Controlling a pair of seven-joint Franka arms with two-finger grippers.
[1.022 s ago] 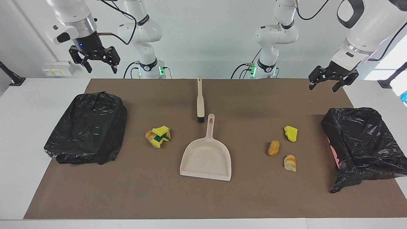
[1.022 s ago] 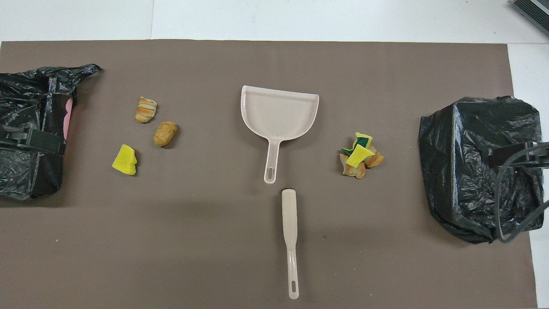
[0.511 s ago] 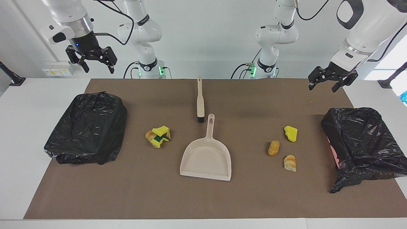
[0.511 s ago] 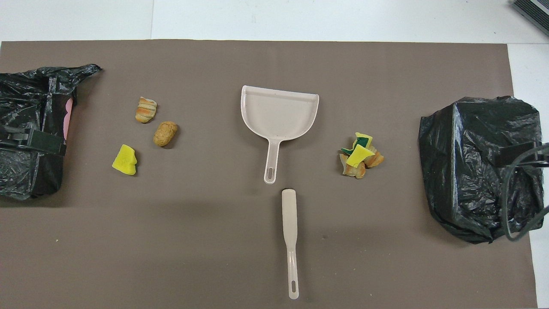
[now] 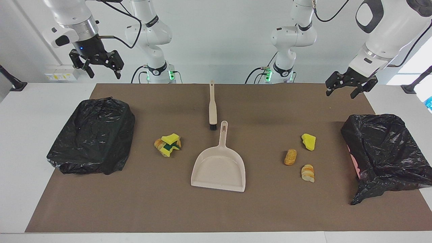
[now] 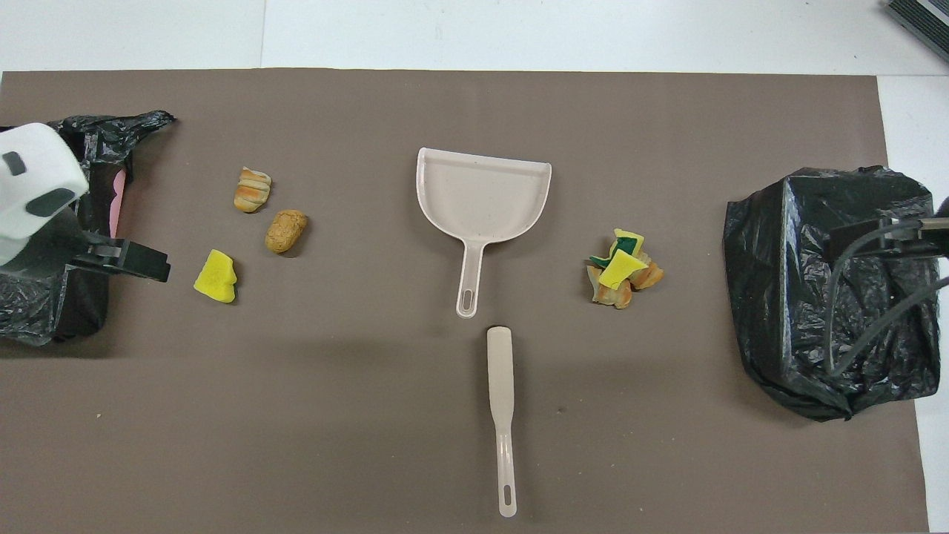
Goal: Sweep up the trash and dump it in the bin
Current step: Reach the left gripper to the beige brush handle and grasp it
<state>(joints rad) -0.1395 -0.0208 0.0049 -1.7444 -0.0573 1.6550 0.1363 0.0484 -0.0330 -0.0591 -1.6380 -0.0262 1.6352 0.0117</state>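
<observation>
Both arms are raised at the table's robot end, nothing swept yet.

Your left gripper (image 5: 348, 86), fingers apart, has shifted slightly toward frame centre since a second ago, at the upper right; the right gripper (image 5: 100, 65), also spread and empty, has lowered slightly at upper left. The trash is unmoved: one sponge-and-bread heap (image 5: 167, 145) at centre left, plus a yellow sponge chunk (image 5: 309, 141) and two bread lumps (image 5: 290, 157) (image 5: 307, 172) at centre right. One dustpan (image 5: 219, 165), one brush (image 5: 212, 106), and two black-bagged bins (image 5: 92, 135) (image 5: 384, 152) flank them.
</observation>
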